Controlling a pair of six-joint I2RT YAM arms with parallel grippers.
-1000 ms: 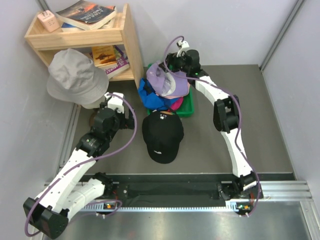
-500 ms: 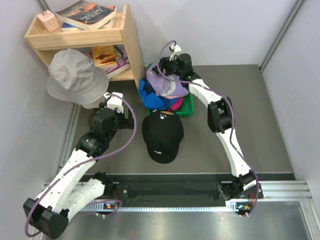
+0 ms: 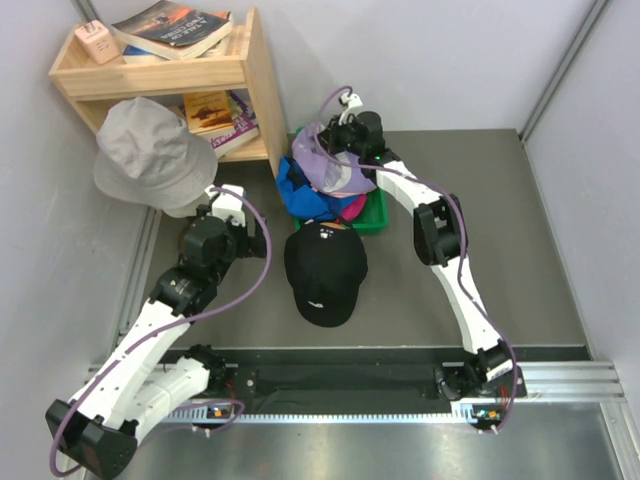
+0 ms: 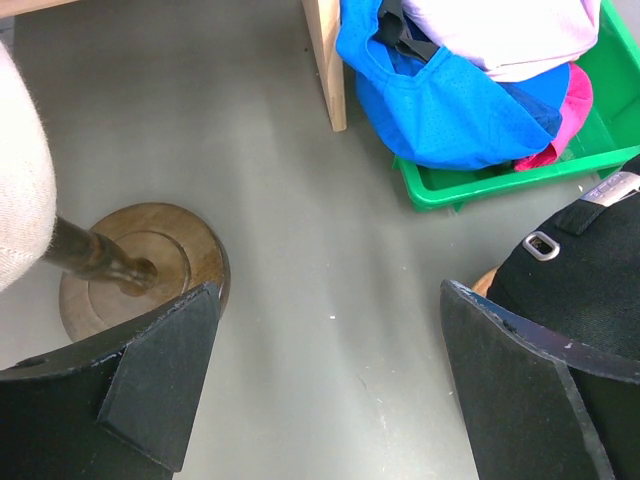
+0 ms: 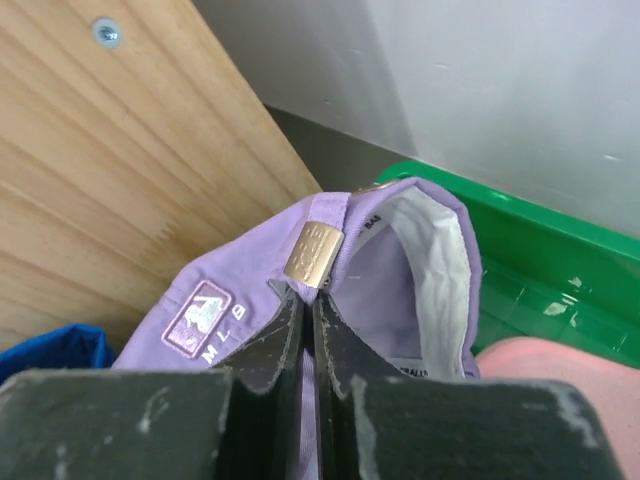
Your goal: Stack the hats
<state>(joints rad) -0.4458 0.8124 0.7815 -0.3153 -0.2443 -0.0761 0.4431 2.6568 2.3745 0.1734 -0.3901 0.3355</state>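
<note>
Grey desk surface is being shared by a wooden shelf (image 3: 262, 90) at its far left corner and a green bin (image 3: 378, 217) just beside it at the far edge. The lavender cap (image 5: 250, 290) is sitting on top of the pile in that bin and is being clamped at its back strap, just below the buckle, by the right fingers (image 5: 262, 350). The left fingers (image 4: 150, 390) are being held wide apart nearer the left edge, gripping nothing. The black cap (image 3: 324, 265) is sitting on a wooden stand just in front of the bin. Only a thin strap is being pinched, so a slip is being risked on lifting. The blue cap (image 4: 440, 110) underneath may be dragged along, or the brim may be snagged on the shelf side.
</note>
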